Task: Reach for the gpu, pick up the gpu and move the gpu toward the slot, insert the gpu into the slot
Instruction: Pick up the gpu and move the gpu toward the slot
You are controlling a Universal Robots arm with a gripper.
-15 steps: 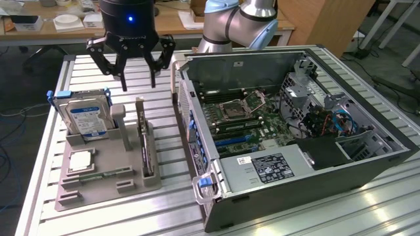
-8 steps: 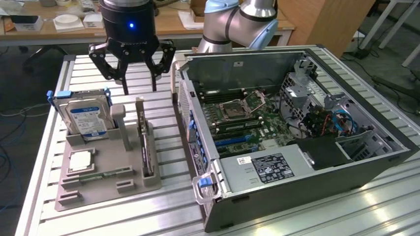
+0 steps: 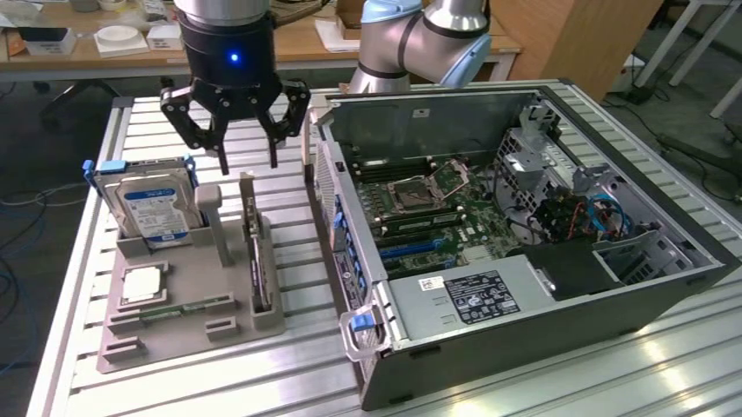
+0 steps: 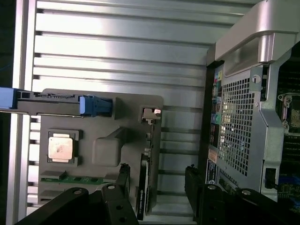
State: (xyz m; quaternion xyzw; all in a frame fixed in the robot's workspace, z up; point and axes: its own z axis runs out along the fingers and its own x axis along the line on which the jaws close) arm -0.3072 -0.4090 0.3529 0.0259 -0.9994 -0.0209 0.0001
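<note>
Overhead, the gripper (image 3: 247,162) hung with jaws spread wide, the gpu (image 3: 257,261) upright in a grey holder (image 3: 174,339) at its six o'clock.

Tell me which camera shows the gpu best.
The exterior view. There the gpu stands on edge in the gray holder, with its whole length and its silver bracket visible. The wrist view looks down on the card's thin top edge, so little of its face shows.
</note>
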